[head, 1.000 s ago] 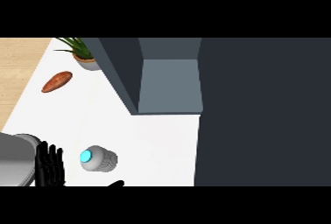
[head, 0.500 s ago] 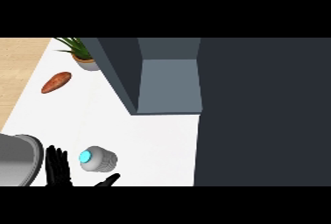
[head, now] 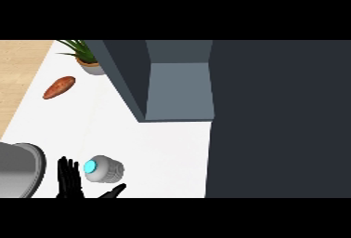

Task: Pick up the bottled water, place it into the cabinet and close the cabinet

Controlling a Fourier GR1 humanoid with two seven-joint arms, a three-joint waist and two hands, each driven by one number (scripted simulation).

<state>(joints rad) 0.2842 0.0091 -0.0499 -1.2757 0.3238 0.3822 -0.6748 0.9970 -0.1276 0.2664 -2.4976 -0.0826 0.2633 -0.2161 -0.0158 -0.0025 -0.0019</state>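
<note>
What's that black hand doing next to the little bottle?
The robot's hand is open beside the bottled water, fingers on one side and thumb on the other, not holding it yet. The bottle stands on the white counter. The cabinet behind it is open. A sweet potato and plant sit farther back.

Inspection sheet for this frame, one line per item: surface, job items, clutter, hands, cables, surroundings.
Surface: white counter, with a wood strip along its left edge.
Job's things: bottled water stands on the counter, seen from above, cyan cap showing; cabinet stands open, nothing seen inside.
Clutter: sweet potato and potted plant at upper left; grey round vessel at the left edge.
Hands: one black hand at the lower edge, fingers straight beside the bottle, thumb below it, not closed on it; which hand cannot be told; no other hand seen.
Cables: nothing seen.
Surroundings: dark panel fills the right side.
</note>
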